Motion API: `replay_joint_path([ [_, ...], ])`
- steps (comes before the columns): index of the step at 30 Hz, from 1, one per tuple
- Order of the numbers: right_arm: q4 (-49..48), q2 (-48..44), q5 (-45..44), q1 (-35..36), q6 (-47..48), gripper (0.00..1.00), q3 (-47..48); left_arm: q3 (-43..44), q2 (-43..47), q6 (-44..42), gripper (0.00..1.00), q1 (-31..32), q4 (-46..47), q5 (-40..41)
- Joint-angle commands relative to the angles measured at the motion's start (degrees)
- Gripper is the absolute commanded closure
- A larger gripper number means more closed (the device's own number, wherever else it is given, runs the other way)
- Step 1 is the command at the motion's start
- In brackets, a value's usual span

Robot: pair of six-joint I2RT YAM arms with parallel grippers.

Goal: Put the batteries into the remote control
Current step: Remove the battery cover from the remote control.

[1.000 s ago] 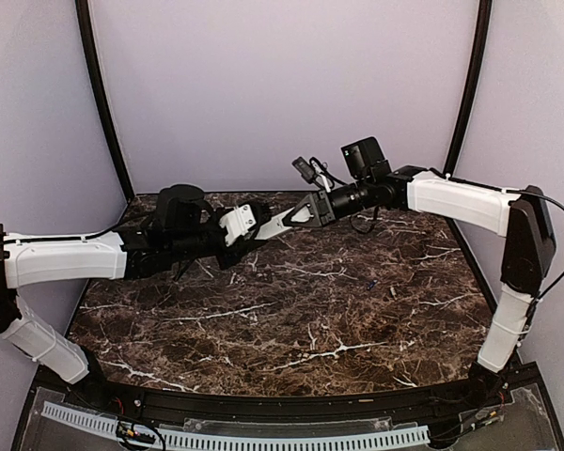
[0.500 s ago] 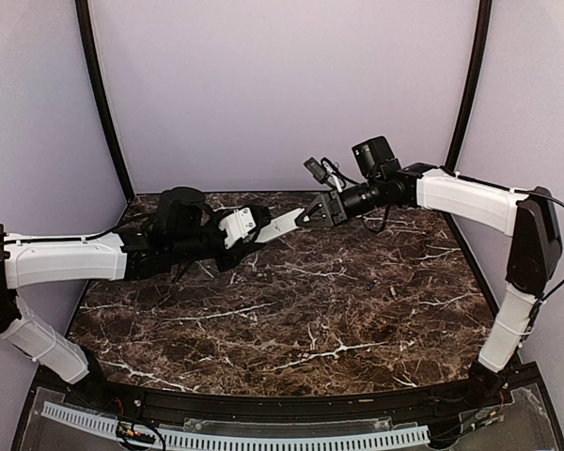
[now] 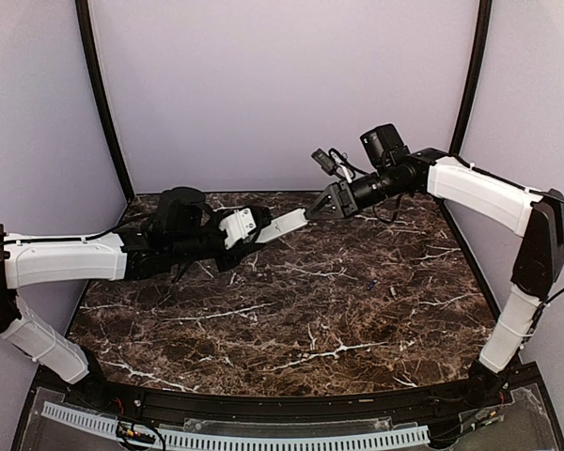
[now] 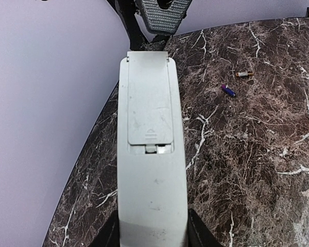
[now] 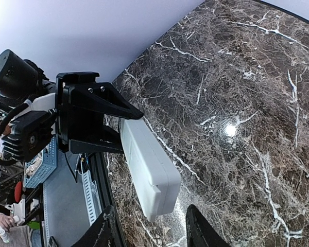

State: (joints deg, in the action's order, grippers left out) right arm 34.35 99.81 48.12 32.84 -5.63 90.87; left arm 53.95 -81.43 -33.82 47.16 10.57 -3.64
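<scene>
Nearest the arm bases there's a white slotted strip [image 3: 235, 437] running along the near edge of the dark marble table [image 3: 291, 329]. Out on the marble, right of the middle, are two tiny things that look like batteries, a purple battery [image 4: 227, 90] and a brown battery [image 4: 243, 74]. They're close together but not touching, and too small to read anything on. Further back the left gripper [image 3: 250, 228] is clamped on one end of the remote control [image 4: 150, 128], holding it in the air over the middle part of the table. The remote's back faces the left wrist camera, with the battery cover [image 4: 149, 100] on. The button side is hidden. The right gripper [image 3: 324, 207] sits right at the remote's free end, jaws spread wider than the remote and gripping nothing. Can't tell if a pad touches it
</scene>
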Motion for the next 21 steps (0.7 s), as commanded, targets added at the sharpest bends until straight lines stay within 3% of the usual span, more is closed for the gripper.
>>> replay_joint_path([
  [1, -0.09, -1.29, 0.0, -0.25, -0.69, 0.59, 0.16, 0.88, 0.93, -0.1, 1.0, 0.22, 0.09, -0.95],
  [5, -1.85, -0.61, 1.61, -0.24, -2.38, 0.72, -0.22, 0.97, 0.83, -0.11, 1.0, 0.19, -0.06, -1.21],
  [10, -3.72, -0.26, 3.47, -0.15, -3.62, 0.82, -0.76, 1.04, 0.75, -0.06, 1.0, 0.23, -0.25, -1.42],
  [21, -4.47, 1.4, 2.67, 0.25, -4.74, 0.81, -1.75, 0.98, 0.49, 0.21, 1.0, 0.22, 0.06, -1.63],
])
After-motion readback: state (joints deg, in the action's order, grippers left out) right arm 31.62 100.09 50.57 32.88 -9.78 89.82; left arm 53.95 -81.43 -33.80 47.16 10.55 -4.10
